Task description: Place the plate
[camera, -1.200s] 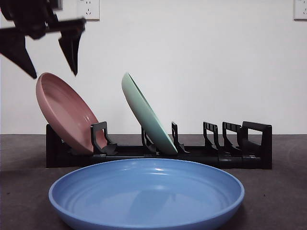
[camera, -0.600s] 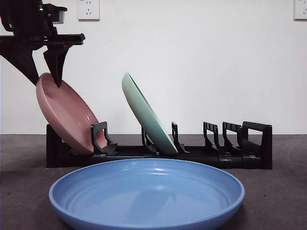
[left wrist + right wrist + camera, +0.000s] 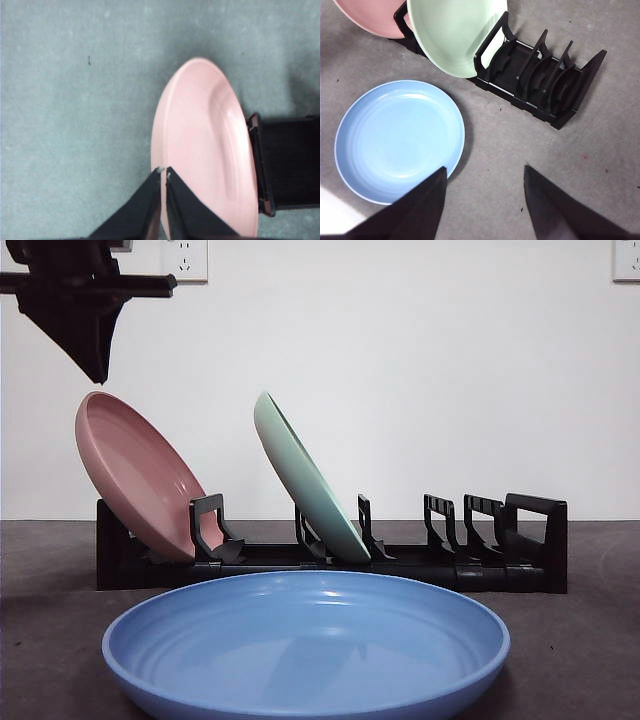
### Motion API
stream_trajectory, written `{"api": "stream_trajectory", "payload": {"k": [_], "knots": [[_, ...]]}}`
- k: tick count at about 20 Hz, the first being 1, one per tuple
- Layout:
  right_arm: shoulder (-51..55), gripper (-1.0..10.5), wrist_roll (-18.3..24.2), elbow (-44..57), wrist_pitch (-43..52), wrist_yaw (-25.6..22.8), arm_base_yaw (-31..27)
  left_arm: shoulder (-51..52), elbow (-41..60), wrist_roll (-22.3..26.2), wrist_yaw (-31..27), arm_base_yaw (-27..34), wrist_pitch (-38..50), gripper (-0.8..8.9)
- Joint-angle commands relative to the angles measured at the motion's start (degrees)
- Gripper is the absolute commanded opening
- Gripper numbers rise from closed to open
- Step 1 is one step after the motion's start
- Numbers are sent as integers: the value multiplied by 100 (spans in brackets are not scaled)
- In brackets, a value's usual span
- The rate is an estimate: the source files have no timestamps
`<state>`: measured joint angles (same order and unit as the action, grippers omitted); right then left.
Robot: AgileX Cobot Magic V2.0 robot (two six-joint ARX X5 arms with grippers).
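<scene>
front view: pink plate [image 3: 140,476] leaning in the end slot of the black rack [image 3: 330,555], green plate [image 3: 308,478] tilted the same way in a slot further along, remaining slots bare. blue plate [image 3: 305,644] flat on the dark table [image 3: 575,640], near the camera. left gripper [image 3: 98,375] above the pink plate's upper rim, clear of it, jaws pressed together to a single point.

left wrist view: left gripper [image 3: 163,172] with jaws nearly touching, nothing between them, over the pink plate [image 3: 205,150]; rack end [image 3: 287,162] beside the plate.

right wrist view: right gripper [image 3: 485,177] high over the table, jaws part open, nothing held; blue plate [image 3: 400,140] lying just beside the rack [image 3: 535,80], green plate [image 3: 455,32] and pink plate [image 3: 370,17] standing in it.
</scene>
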<state>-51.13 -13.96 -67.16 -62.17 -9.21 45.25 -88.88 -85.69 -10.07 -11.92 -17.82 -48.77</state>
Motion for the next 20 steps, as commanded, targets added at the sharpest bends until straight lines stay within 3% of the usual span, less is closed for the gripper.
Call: {"api": "stream_trajectory", "payload": {"k": [1,2,3,4,5,6,16,20], "knots": [[-46,244,-61,-94,35,-28,35,-48,-223,66,-37,-26,-111,8],[-46,244,-59,-94,35,-28,35,-48,-227,85,-37,-26,-151,19],[-46,244,-59,-94,35,-31,35,-48,-227,83,-35,-26,-195,86],[-46,244,-55,-94,35,-31,35,-50,-227,83,-31,-26,-258,233],[-46,244,-50,-94,37,-31,35,-50,-227,81,-31,-26,-286,319],[-46,244,-39,-94,37,-31,35,-50,-227,79,-28,-26,-267,331],[-46,244,-42,-94,37,-31,35,-433,-227,11,-24,-26,-120,298],[-46,244,-42,-94,37,-31,35,-566,-227,13,-24,-26,-140,131]]}}
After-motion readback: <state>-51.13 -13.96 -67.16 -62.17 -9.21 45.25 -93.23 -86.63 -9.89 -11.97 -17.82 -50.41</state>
